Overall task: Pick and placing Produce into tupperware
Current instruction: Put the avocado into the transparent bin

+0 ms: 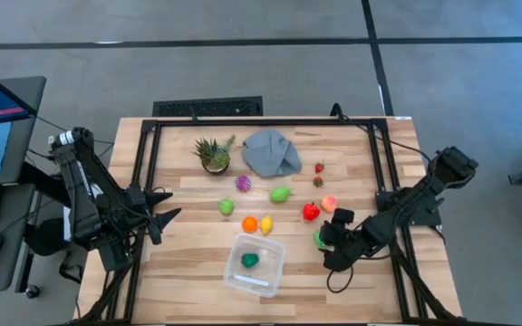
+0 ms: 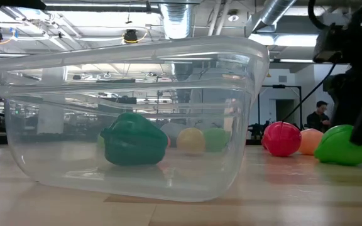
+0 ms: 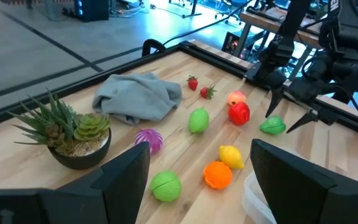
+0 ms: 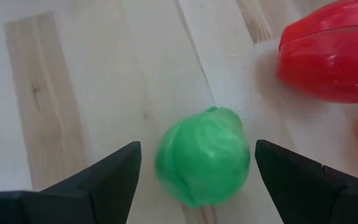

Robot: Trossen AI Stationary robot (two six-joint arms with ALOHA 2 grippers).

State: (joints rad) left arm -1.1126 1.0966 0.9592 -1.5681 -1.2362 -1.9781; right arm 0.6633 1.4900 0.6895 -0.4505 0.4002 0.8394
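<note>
2 matte black jointed arms, the left arm (image 1: 89,195) white-labelled, ending in tapered black 2-finger grippers (image 4: 194,177), with trailing black cables.

Glossy clear plastic tupperware (image 2: 231,125) sits on matt pale wood table (image 1: 188,263).

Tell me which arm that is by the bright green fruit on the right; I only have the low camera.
Observer: The right arm. Its end effector is open, one finger on each side of the green fruit, not closed on it.
Operator: Where's the left arm?
Observer: Over the table's left side, its end effector open, holding nothing.
Operator: Anything beyond the container?
Observer: A grey cloth and a potted plant at the far side.
</note>
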